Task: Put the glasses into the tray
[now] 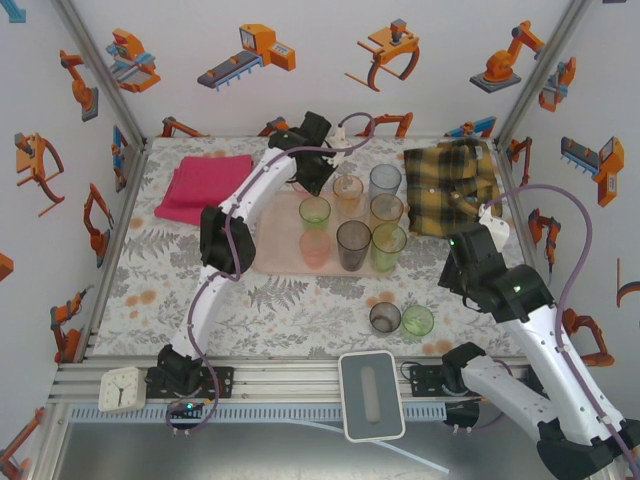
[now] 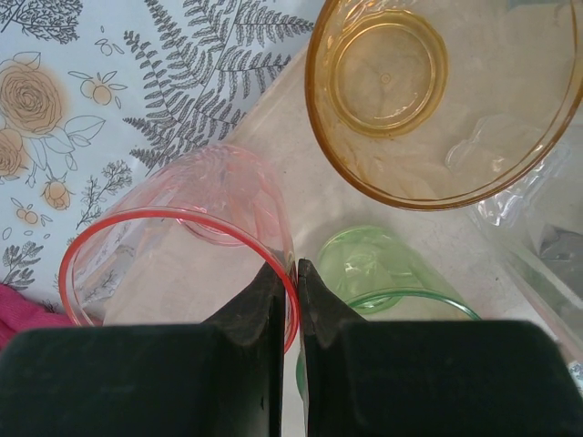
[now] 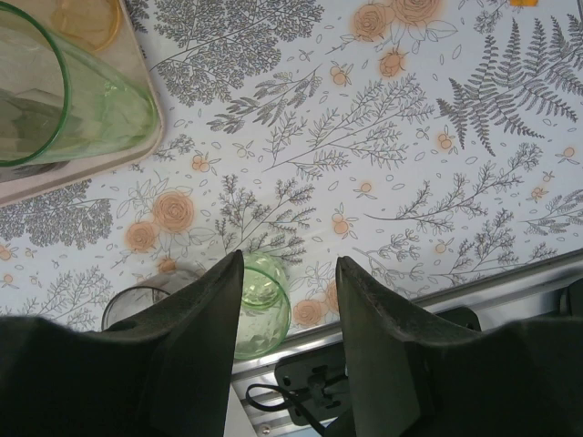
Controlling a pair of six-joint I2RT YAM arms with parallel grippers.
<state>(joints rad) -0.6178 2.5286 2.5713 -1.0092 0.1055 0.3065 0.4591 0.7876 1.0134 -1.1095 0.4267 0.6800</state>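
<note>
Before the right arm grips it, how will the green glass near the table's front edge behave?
The green glass looks thin-walled and empty, so probably light. Upright and narrow-based, it may tip if pushed sideways. Its glossy wall could slip when gripped.

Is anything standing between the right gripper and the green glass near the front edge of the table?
Nothing visible does. The right gripper hangs open over the tablecloth, and the green glass sits just beyond it with no object between. The smoky grey glass stands beside the green one, not in the way.
</note>
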